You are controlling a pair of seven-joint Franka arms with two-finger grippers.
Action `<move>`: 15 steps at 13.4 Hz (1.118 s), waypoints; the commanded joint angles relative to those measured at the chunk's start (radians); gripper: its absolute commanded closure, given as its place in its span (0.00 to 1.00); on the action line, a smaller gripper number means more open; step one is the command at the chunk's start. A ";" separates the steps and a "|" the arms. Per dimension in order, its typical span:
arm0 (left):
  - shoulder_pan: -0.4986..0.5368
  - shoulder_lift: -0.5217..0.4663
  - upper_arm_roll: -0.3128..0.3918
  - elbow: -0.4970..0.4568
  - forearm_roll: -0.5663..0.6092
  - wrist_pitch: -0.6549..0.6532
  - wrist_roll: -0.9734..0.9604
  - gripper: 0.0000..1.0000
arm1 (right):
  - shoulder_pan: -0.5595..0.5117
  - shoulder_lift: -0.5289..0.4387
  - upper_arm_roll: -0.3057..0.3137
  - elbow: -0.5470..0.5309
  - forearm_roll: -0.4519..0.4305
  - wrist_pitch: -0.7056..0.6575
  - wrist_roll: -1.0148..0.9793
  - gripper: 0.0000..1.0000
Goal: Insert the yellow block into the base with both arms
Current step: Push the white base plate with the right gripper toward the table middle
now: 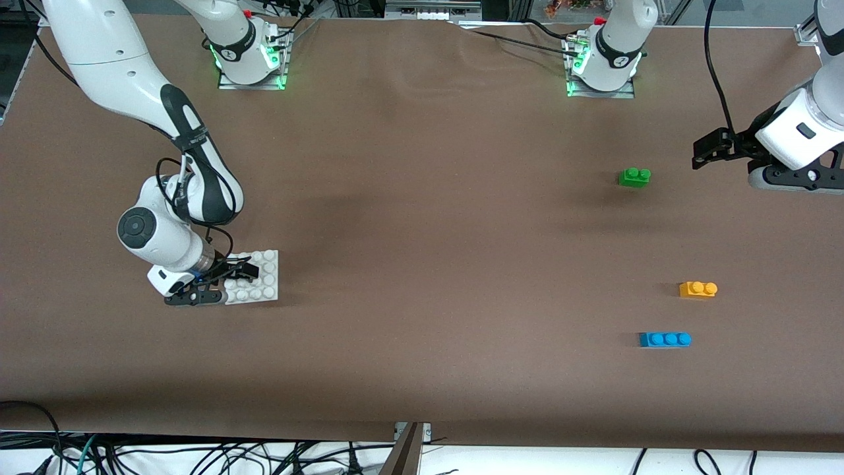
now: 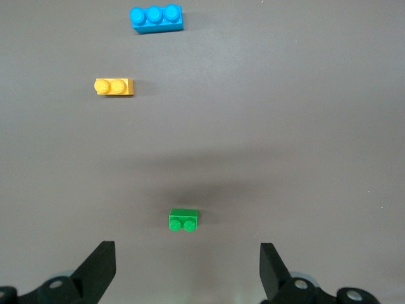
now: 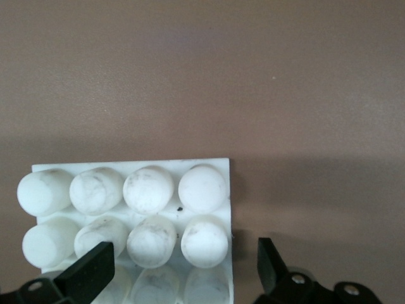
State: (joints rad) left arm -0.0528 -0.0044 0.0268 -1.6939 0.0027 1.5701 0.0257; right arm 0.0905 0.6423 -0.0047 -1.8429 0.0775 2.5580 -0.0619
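Observation:
The yellow block (image 1: 697, 289) (image 2: 114, 86) lies on the table toward the left arm's end, two studs up, untouched. The white studded base (image 1: 260, 280) (image 3: 133, 202) lies flat toward the right arm's end. My right gripper (image 1: 244, 274) (image 3: 183, 266) is low over the base and open. One of its fingers (image 3: 88, 272) is over the studs and the other is just off the base's edge. My left gripper (image 1: 707, 150) (image 2: 186, 269) hangs open and empty over the table beside the green brick, well away from the yellow block.
A green two-stud brick (image 1: 634, 177) (image 2: 183, 220) lies farther from the front camera than the yellow block. A blue three-stud brick (image 1: 664, 339) (image 2: 156, 18) lies nearer to it. Brown table surface stretches between the base and the bricks.

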 commanded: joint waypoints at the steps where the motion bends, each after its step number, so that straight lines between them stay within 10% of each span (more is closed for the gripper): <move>1: -0.001 0.007 0.001 0.022 -0.009 -0.018 -0.001 0.00 | -0.044 0.028 0.014 0.028 0.005 0.022 -0.076 0.00; 6: -0.001 0.007 0.001 0.022 -0.009 -0.018 -0.003 0.00 | -0.051 0.052 0.017 0.034 0.018 0.027 -0.064 0.00; 11: -0.001 0.007 0.001 0.022 -0.009 -0.019 -0.003 0.00 | -0.049 0.082 0.052 0.050 0.041 0.056 -0.018 0.39; 15: -0.001 0.007 0.001 0.022 -0.009 -0.018 -0.003 0.00 | 0.000 0.077 0.081 0.080 0.041 0.048 0.069 0.47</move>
State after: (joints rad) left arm -0.0528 -0.0043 0.0268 -1.6939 0.0027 1.5699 0.0257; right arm 0.0605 0.6849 0.0569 -1.7977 0.1021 2.6050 -0.0394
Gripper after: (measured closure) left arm 0.000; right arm 0.361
